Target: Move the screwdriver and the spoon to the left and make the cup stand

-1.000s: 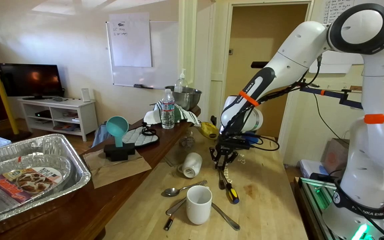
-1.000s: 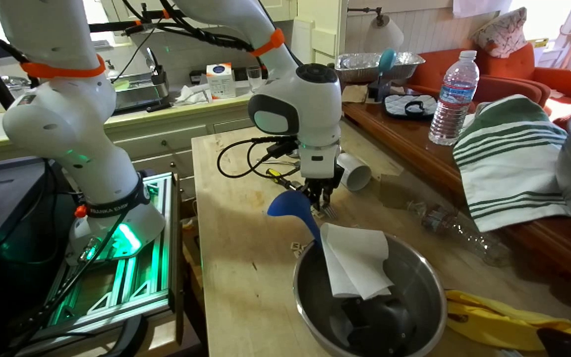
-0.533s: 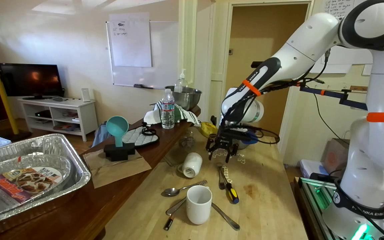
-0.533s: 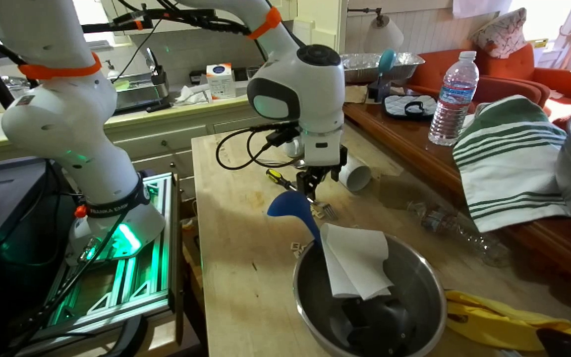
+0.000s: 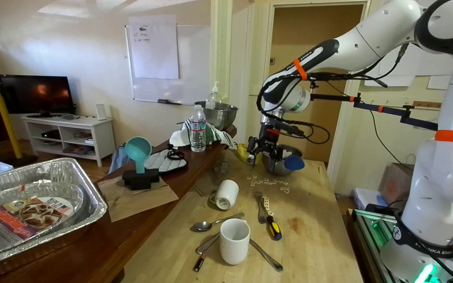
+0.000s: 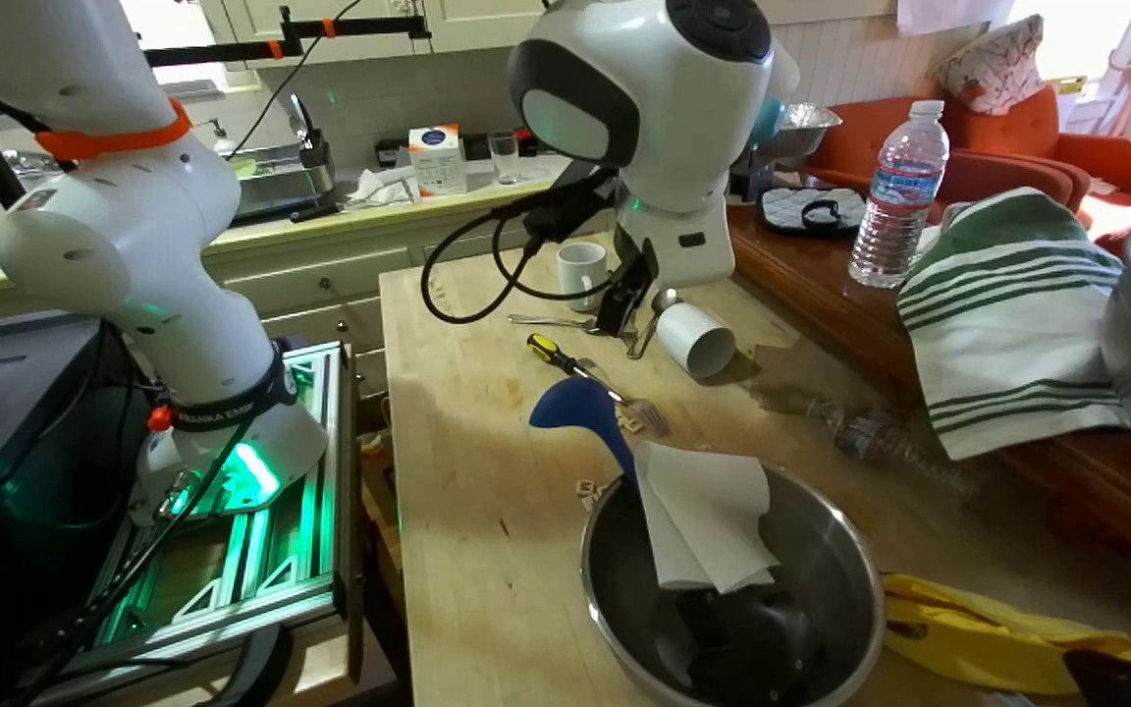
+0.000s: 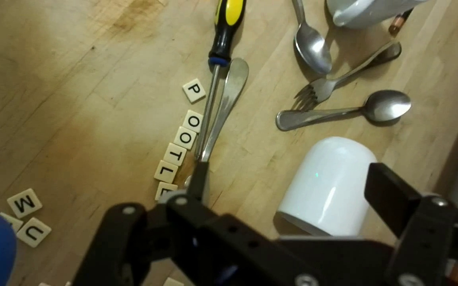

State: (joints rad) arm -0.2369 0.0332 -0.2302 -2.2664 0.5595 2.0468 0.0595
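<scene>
My gripper point(image 7: 288, 172) is unclenched, fingers spread wide apart in the wrist view, hanging over the wooden table point(image 5: 309, 259). Cup point(image 7: 328, 188): on its side on the tabletop, right of center in the wrist frame, showing through the gap between my fingers; in an exterior view its greyish inside faces lower right. Screwdriver point(image 7: 222, 47): flat on the table, yellow-and-black handle at top center of the wrist frame, shaft running down toward the finger at frame left. A fork point(image 6: 646, 412) lies right alongside the shaft; can't tell if they touch. Row of letter tiles point(image 7: 185, 137) just left of the shaft. Two spoons in the wrist view: a lower spoon point(image 7: 386, 106) at right, handle just beside the tines of a second fork point(image 7: 324, 88), and an upper spoon point(image 7: 312, 45) near the top edge, bowl pointing down. Can't tell which one the task means. Taller white mug point(image 5: 234, 243) stands upright, bottom center of an exterior view. Blue ladle point(image 6: 577, 407) sticks out of the steel bowl point(image 6: 833, 579), lower right of an exterior view.
</scene>
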